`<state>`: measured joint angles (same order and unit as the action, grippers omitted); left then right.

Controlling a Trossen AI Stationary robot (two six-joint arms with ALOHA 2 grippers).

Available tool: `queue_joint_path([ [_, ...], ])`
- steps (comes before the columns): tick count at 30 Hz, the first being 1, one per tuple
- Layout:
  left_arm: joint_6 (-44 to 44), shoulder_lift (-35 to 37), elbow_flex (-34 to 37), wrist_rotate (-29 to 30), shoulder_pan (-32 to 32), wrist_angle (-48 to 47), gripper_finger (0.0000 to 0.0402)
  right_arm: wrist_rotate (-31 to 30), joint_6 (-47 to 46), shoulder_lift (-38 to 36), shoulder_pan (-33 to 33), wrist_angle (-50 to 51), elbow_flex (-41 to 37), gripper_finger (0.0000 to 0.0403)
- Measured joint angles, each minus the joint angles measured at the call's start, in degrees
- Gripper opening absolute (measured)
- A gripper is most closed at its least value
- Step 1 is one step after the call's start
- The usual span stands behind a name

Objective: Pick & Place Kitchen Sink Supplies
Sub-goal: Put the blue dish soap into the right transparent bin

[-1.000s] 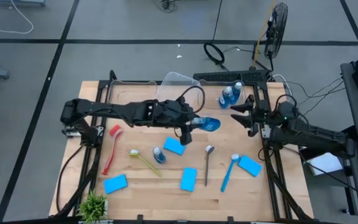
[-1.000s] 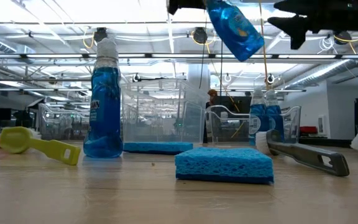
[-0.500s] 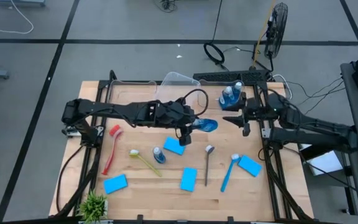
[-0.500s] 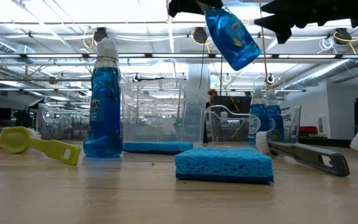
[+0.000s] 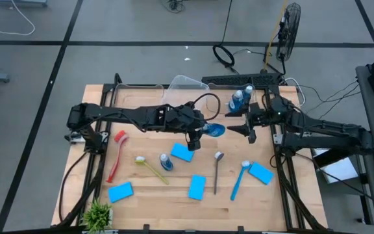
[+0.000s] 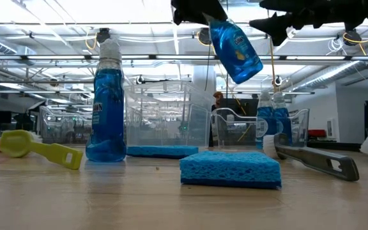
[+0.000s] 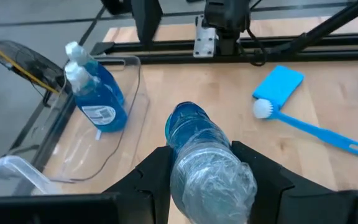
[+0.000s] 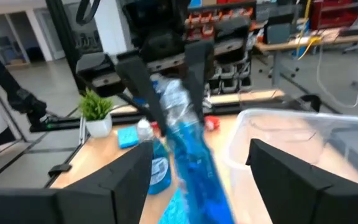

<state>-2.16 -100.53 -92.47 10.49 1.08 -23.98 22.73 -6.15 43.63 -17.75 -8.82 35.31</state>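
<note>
My left gripper (image 5: pixel 203 132) is shut on a small blue bottle (image 5: pixel 215 130) high above the table's middle; the low view shows the bottle (image 6: pixel 236 50) hanging tilted. My right gripper (image 5: pixel 240 124) is open just to the right of it. In the right wrist view its fingers (image 8: pixel 107 186) stand wide on either side of the bottle's blue lower end (image 8: pixel 197 168), with no touch showing. Two more blue bottles (image 5: pixel 241 99) stand in a clear bin at the far right. Another bottle (image 5: pixel 165 162) stands on the table. My left gripper pinches the bottle's clear upper part (image 7: pixel 211 177) between its two fingers (image 7: pixel 156 177). The fingers slant down toward the table's right and lie along the bottle. The blue base end (image 7: pixel 188 121) sticks out beyond them. The bottle is lifted clear and tilted, base end lower.
On the table lie blue sponges (image 5: pixel 182 153) (image 5: pixel 197 186) (image 5: pixel 121 192), a red brush (image 5: pixel 117 155), a yellow brush (image 5: pixel 150 168), a blue brush (image 5: pixel 239 179) and a grey brush. A clear bin (image 5: pixel 186 83) stands at the far edge, a green plant (image 5: pixel 98 213) at the near left.
My right gripper has moved toward the table's left, up to the held bottle's lower end. The bottle stays in my left gripper and has tipped a little steeper.
</note>
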Motion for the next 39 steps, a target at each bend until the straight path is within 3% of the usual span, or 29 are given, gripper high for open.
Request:
queue_joint_path([
  [16,-1.15,-1.03,0.00,-0.52,0.04,0.49,0.0142,-0.09,-0.01,7.06,1.07,-3.88,0.04,0.0290],
  [39,-1.88,-4.44,0.02,-3.00,-0.22,5.63,0.0142,0.02,-2.63,11.14,3.99,-1.81,0.09,0.0289],
])
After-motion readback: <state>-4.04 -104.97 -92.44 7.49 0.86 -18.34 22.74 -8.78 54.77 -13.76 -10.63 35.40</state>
